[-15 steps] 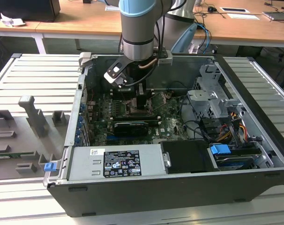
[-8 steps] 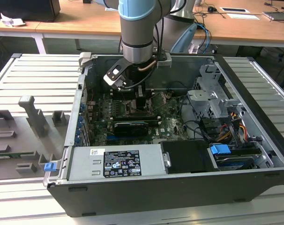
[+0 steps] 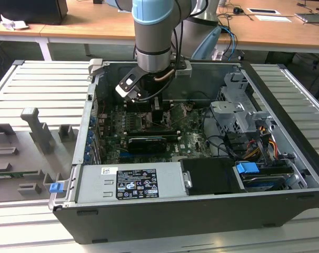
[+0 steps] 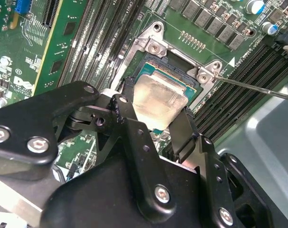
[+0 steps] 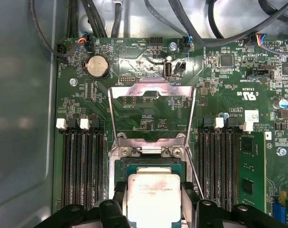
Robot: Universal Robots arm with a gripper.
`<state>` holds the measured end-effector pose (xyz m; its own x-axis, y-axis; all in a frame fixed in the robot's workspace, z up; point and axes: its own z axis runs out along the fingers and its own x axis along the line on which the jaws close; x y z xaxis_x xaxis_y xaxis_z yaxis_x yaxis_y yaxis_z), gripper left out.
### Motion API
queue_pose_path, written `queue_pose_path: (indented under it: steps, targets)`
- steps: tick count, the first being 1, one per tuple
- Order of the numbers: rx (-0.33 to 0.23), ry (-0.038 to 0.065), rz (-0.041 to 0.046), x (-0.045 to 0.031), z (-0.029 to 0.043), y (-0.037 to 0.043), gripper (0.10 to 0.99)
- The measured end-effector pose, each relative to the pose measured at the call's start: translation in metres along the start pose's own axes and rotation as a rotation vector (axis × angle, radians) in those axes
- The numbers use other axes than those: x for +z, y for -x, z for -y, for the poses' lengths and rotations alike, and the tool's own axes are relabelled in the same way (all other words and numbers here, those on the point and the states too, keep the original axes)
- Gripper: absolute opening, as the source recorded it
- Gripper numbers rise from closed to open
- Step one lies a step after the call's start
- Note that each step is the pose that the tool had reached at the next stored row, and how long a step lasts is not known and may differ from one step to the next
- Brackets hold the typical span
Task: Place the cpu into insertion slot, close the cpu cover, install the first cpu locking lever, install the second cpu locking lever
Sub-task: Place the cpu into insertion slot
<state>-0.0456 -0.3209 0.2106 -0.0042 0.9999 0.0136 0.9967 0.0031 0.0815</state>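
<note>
Gripper (image 4: 153, 114) fingers clamp the cpu (image 5: 153, 192), seemingly just above the insertion slot (image 5: 129, 167), at twelve o'clock from the graphics card (image 3: 146, 143) in the exterior view. The cpu cover (image 5: 151, 90) stands open.

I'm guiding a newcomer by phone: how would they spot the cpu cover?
Inside the open computer case, find the green board and its square socket. The cover is the thin silvery frame hinged open at its edge, shiny and windowed, unlike the black memory slots alongside.
</note>
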Motion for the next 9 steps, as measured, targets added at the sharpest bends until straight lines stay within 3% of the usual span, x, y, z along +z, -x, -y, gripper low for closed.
queue_pose_path:
  steps: [9]
  targets:
    - [0.000,0.000,0.0005,0.0045,0.0006,-0.0001,0.541]
